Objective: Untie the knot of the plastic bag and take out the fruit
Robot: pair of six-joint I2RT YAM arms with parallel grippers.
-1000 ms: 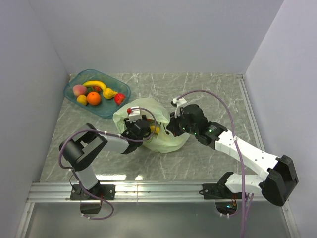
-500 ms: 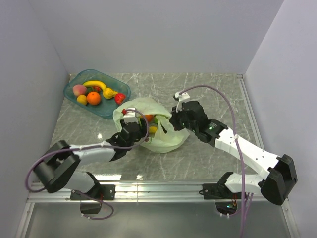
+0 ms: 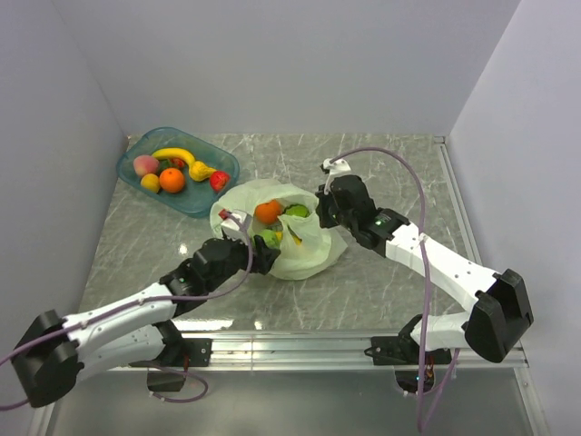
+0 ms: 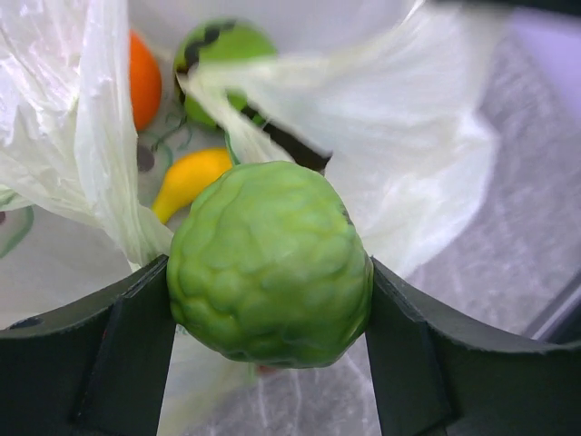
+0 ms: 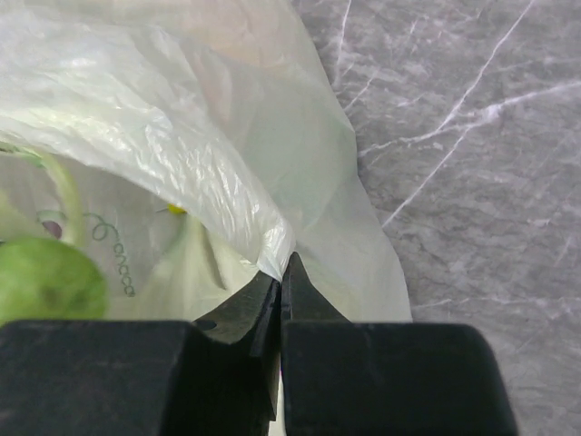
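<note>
The pale green plastic bag (image 3: 304, 247) lies open mid-table, and no knot shows. My left gripper (image 3: 264, 247) at the bag's near-left rim is shut on a bumpy green fruit (image 4: 270, 263), held just outside the mouth. My right gripper (image 3: 320, 212) is shut on the bag's right edge (image 5: 272, 238) and holds it up. Inside the bag lie an orange (image 3: 267, 212), a smooth green fruit (image 3: 296, 211) and a small yellow fruit (image 4: 186, 182).
A blue tray (image 3: 218, 162) at the far left holds a banana (image 3: 172, 153), an orange, a peach and other fruit. A strawberry (image 3: 219, 181) sits by its right rim. White walls close in on three sides.
My left arm has risen, bringing the green fruit up to the bag's mouth. My right gripper has shifted slightly farther back with the bag edge; the mouth now gapes wider.
</note>
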